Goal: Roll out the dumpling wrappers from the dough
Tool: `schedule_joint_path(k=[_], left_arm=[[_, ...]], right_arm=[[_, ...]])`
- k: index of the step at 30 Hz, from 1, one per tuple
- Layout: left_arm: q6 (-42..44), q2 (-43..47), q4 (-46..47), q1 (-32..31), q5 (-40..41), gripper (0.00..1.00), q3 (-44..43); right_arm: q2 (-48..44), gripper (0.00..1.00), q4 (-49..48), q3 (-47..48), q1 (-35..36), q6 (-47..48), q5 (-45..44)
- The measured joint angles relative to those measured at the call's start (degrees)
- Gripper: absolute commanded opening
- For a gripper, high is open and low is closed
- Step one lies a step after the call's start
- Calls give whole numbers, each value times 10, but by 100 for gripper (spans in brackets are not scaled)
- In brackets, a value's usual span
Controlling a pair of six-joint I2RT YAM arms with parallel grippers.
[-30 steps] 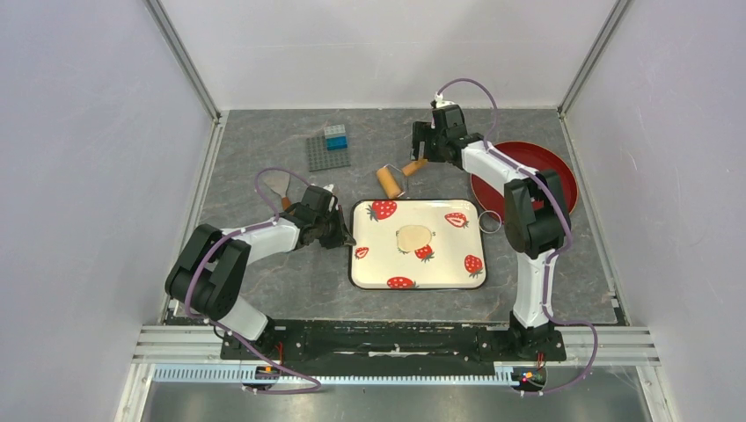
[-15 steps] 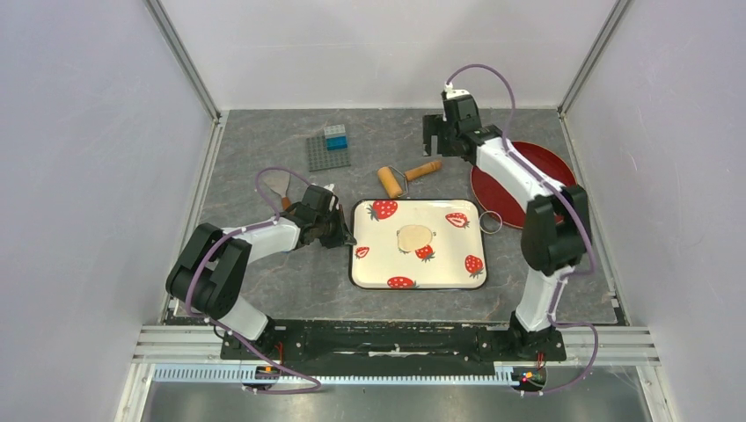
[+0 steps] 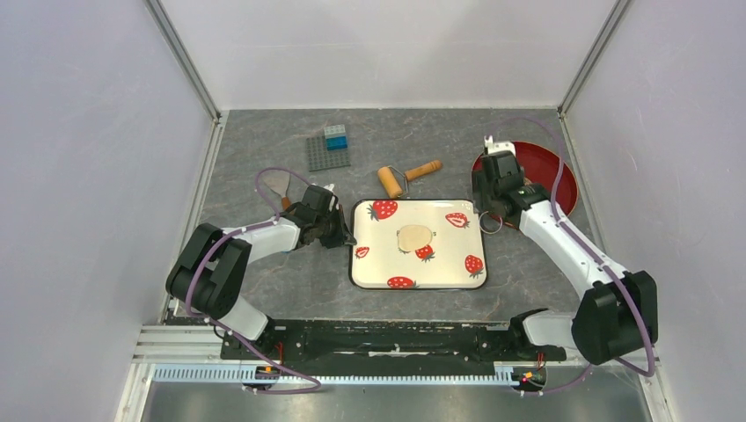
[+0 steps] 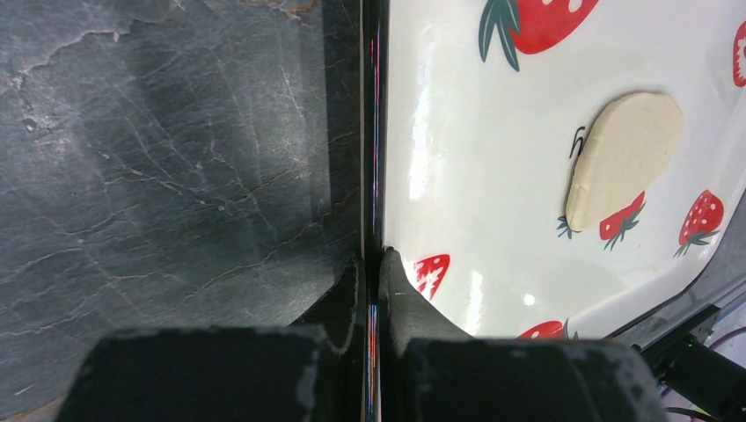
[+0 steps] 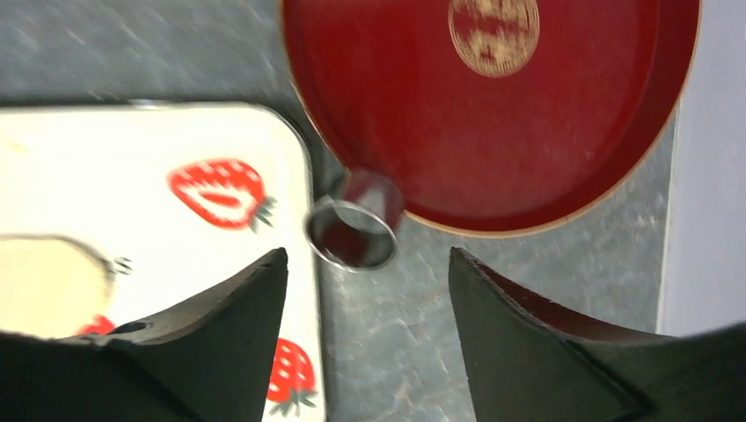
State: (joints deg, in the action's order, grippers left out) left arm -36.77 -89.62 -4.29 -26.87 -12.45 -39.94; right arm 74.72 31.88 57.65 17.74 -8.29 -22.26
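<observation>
Step in hand, as I judge it: cutting. The dough point(image 3: 414, 236) lies flattened at the middle of the tray point(image 3: 449, 255). The left gripper point(image 4: 373, 264) is clamped on the tray's left rim. The right gripper point(image 5: 368, 257) hangs wide apart above the ring cutter point(image 5: 350, 233).

Next I would lower and close on the ring. It sits between the tray's right edge and the red plate point(image 5: 528, 132). Room is tight there, with bare table only on the near side.

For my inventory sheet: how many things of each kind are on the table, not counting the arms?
tray: 1
dough: 1
rolling pin: 1
metal ring: 1
red plate: 1
scraper: 1
toy-brick set: 1
Total: 7
</observation>
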Motion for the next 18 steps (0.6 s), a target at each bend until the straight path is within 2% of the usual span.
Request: schedule_joint_path(k=[2,6,15,18], left_arm=[[0,0,0,0,0,2,0],[0,0,0,0,-1,2,0],[0,-1,0,0,-2,2,0],[0,-1,1,0,-2,2,0]], right_arm=[[-6,64,13,-27,-7,1,-7],[-7,46,36,-55,-27,9,-15],[55,44,27,-55,-53,11,-3],[76,37,19,-55,-57,15,7]])
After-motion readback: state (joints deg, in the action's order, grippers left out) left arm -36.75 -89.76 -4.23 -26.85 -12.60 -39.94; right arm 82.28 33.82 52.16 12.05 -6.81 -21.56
